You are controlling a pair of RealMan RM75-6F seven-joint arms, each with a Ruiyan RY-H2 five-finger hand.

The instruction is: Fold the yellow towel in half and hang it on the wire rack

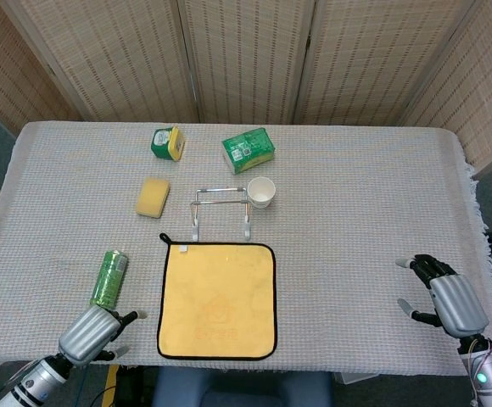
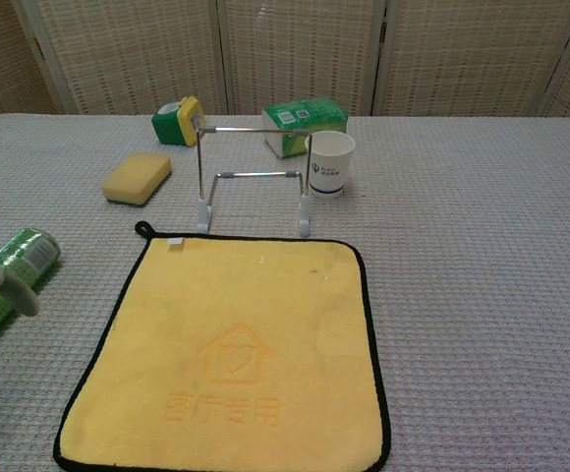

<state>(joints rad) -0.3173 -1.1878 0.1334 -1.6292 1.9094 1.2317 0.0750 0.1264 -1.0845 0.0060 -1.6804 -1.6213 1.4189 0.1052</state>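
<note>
The yellow towel with a black hem lies flat and unfolded near the table's front edge. Just behind it stands the wire rack, bare. My left hand hovers at the front left, below the green can and left of the towel, with nothing in it; only fingertips show in the chest view. My right hand is far right near the table edge, fingers apart, holding nothing.
A green can lies left of the towel. A yellow sponge, a green-and-yellow container, a green packet and a white paper cup stand around the rack.
</note>
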